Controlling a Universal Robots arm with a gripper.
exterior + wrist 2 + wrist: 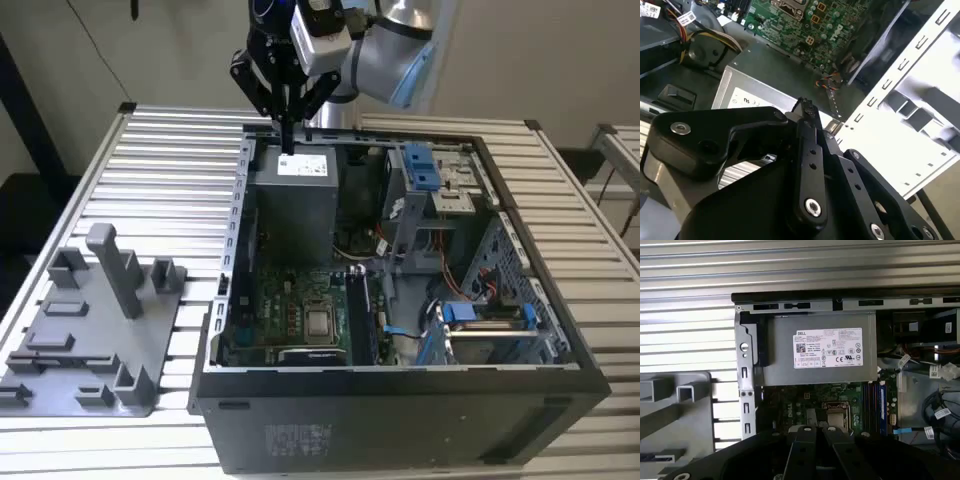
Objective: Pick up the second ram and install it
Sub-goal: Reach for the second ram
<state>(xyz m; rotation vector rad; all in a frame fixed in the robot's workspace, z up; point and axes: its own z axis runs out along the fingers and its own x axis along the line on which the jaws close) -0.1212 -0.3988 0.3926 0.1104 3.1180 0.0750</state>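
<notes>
Black gripper (805, 107), nearest in both wrist views: fingers drawn narrow, tips together, nothing between them. Position, exterior view: above the grey power-supply box (297, 195), at 11 o'clock of the open computer case (400, 410). Whereabouts of the second ram: dark strips stood in the memory slots (360, 318) at 3 o'clock of the processor socket (320, 322); whether it was among them could not be told. Grey fixture tray (90, 350) lay at 9 o'clock of the case, on the slatted table (170, 150).

Open PC case (400, 400) on slatted table (170, 150); grey PSU (295, 195) inside; grey fixture (90, 330) beside.
</notes>
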